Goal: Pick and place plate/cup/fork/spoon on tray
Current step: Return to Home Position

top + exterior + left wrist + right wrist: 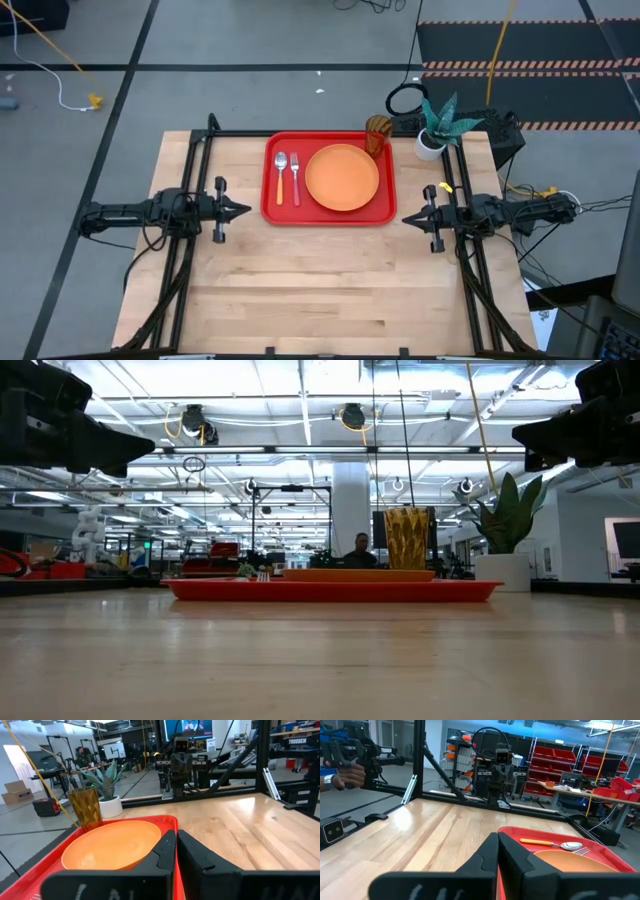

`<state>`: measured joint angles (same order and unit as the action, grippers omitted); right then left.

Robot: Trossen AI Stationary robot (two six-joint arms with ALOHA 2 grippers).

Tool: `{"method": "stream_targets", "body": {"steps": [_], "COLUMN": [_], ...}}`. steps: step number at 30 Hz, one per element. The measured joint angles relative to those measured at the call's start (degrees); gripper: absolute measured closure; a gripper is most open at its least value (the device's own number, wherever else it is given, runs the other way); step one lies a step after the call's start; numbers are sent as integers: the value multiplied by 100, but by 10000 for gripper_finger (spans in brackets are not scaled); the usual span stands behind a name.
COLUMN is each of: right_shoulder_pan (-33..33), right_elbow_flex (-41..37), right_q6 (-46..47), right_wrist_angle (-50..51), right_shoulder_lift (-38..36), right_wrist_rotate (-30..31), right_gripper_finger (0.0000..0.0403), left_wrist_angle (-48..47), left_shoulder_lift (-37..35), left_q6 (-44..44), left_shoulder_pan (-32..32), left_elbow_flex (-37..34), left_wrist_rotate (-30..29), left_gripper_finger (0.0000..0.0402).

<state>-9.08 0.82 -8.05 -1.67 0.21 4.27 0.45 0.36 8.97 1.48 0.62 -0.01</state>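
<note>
The red tray point(272, 205) lies at the table's far middle. On it rest the orange plate point(342, 177), the spoon point(281, 176) with its orange handle, and the fork point(295, 178) with its pink handle. The amber cup point(377, 134) stands upright in the tray's far right corner. My left gripper point(243, 210) is shut and empty, in the air left of the tray. My right gripper point(409, 218) is shut and empty, in the air right of the tray. The plate point(112, 845) and cup point(85, 807) show in the left wrist view, the spoon point(555, 843) in the right wrist view.
A white pot with a green plant point(437, 130) stands at the table's far right corner, beside the cup. Black frame rails run along the table's left point(190, 190) and right point(465, 200) sides. Bare wood point(330, 290) spreads near the tray.
</note>
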Motion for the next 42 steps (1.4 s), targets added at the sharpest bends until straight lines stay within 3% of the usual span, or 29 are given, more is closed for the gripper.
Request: {"method": "stream_targets", "body": {"steps": [42], "right_shoulder_pan": [0], "right_elbow_flex": [2], "right_q6": [133], "right_wrist_angle": [-63], "right_shoulder_lift": [20], "right_wrist_rotate": [13], "right_gripper_finger": [403], "left_wrist_angle": [101], "left_shoulder_lift": [0], "left_q6": [-175], "left_shoulder_pan": [0], "left_elbow_flex": [-11], "left_wrist_rotate": [-17], "left_gripper_finger": [380]}}
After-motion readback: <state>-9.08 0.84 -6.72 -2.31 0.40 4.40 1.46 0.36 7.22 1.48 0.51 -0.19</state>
